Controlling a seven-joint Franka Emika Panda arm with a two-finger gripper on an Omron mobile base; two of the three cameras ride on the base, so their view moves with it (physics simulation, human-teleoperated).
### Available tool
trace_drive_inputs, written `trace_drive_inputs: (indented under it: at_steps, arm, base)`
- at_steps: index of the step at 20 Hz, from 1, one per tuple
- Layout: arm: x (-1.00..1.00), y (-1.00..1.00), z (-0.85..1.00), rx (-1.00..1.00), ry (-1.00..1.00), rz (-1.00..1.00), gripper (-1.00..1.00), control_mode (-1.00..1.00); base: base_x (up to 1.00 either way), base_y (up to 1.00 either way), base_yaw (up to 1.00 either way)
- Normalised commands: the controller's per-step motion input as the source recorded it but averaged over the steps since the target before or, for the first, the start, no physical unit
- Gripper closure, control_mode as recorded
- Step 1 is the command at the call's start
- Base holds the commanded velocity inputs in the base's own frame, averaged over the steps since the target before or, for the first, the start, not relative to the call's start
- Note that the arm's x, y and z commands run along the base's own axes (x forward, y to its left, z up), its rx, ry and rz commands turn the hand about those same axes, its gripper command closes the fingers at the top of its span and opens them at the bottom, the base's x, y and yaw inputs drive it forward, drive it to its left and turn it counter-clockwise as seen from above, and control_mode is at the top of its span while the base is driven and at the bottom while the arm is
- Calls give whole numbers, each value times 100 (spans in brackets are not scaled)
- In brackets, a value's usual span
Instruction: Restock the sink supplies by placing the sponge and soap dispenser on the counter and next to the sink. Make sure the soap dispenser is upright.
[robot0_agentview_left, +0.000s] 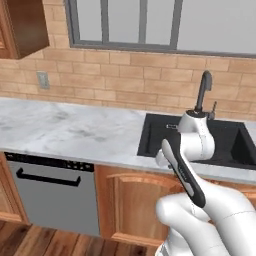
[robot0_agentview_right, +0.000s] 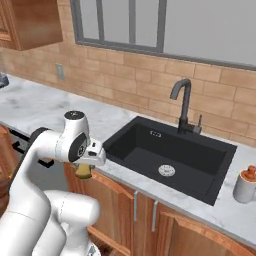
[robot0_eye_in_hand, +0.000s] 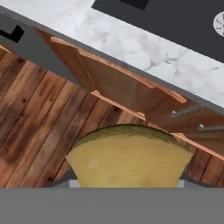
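**In front of the tabletop edge: sponge in the tool, sink up and to the right**

Left base view: above tabletop (robot0_agentview_left: 75, 132) height, the arm's wrist hangs in front of the sink's (robot0_agentview_left: 235, 142) left front corner. The arm's own body hides the tool and its load from this side. Tabletop left of the basin lies bare and marbled.

Right base view: the tool (robot0_agentview_right: 84, 169) hangs just off the tabletop's front edge, in front of the cabinet door, left of the sink's near-left corner. A yellow-tan sponge (robot0_agentview_right: 83, 170) sits pinched under it. The soap dispenser (robot0_agentview_right: 246, 186) stands on the tabletop just right of the basin, pump up, apparently upright.

Hand view: the sponge (robot0_eye_in_hand: 127, 157) is nipped between the fingers at the bottom; wooden floor lies behind it, cabinet fronts and tabletop edge above.

Judgement: the sponge lies a little higher than the slab and outboard of it. The coming move calls for travel inward above the edge to the strip beside the sink's left rim.
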Motion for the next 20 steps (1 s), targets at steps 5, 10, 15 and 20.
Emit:
trace_drive_inputs:
  at_steps: [5,10,15,20]
  arm:
    - [0,0,0,0,0,0,100,100]
    - [20,10,0,-2,3,-6,100,-100]
    - [99,-14,-4,-2,25,-11,100,-100]
    - [84,-70,-19,0,28,0,100,-100]
  base:
    - [71,100,-28]
    - [73,65,-28]
    - [0,0,0]
    - [0,0,0]
